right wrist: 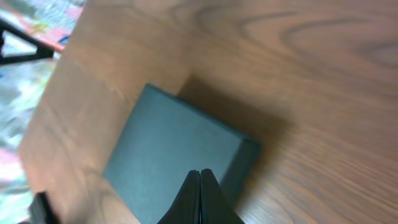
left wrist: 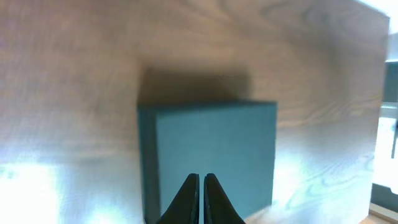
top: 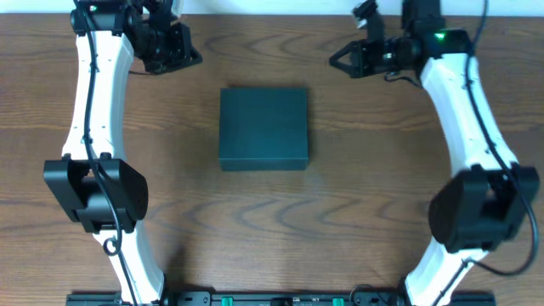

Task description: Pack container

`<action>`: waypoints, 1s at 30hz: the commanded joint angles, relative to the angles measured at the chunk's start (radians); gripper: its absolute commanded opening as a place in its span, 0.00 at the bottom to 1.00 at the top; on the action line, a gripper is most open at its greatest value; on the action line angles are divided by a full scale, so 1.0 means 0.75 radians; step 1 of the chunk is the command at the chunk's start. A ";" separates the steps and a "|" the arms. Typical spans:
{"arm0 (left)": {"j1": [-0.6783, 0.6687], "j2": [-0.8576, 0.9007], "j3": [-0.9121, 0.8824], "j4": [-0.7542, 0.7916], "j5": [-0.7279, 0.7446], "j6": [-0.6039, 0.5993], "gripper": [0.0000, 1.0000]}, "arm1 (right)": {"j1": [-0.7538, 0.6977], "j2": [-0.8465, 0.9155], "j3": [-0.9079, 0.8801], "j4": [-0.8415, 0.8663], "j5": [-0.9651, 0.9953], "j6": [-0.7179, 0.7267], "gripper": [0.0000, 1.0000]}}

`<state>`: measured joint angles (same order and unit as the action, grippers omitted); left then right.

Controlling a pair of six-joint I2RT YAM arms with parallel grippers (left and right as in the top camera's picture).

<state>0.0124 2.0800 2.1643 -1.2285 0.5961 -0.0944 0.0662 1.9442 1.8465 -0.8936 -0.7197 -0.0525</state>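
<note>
**Overhead view.** The box (top: 263, 129) lies flat at the centre of the table (top: 263, 238) with its lid down. No loose goods are visible around it. The left gripper (top: 185, 54) hangs at about 10 o'clock from the box and the right gripper (top: 338, 59) at about 2 o'clock. Both are well apart from the box. Each arm is stretched forward over the table, past the box, and each wrist is turned inward toward the box.

**Left wrist view.** The fingers are pressed together and hold nothing. The box fills the lower middle of the frame, at 12 o'clock from the fingertips, with no contact.

**Right wrist view.** The fingers are likewise pressed together and empty. The box sits beneath them at a slant.

**Step in hand.** The arms are reached out over the table, not at rest, either before packing begins or after closing; the views do not settle which. If packing is still to come, one gripper must descend to the lid edge, spread its fingers and lift the flap.
</note>
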 commanded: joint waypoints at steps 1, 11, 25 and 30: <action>-0.009 -0.116 0.023 -0.079 -0.135 -0.034 0.06 | -0.012 -0.106 0.006 -0.044 0.149 -0.074 0.01; -0.304 -0.482 -0.060 -0.263 -0.451 0.006 0.06 | -0.012 -0.384 -0.032 -0.385 0.146 -0.212 0.02; -0.447 -1.700 -1.059 -0.235 -0.466 -0.139 0.06 | 0.052 -1.386 -0.939 -0.454 0.115 -0.215 0.02; -0.447 -2.125 -1.335 -0.237 -0.470 -0.286 0.06 | 0.054 -1.756 -1.195 -0.536 0.072 -0.099 0.02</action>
<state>-0.3202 0.5617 1.2503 -1.4120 0.2577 -0.2249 0.0910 0.7055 1.0107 -1.2930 -0.6388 -0.1799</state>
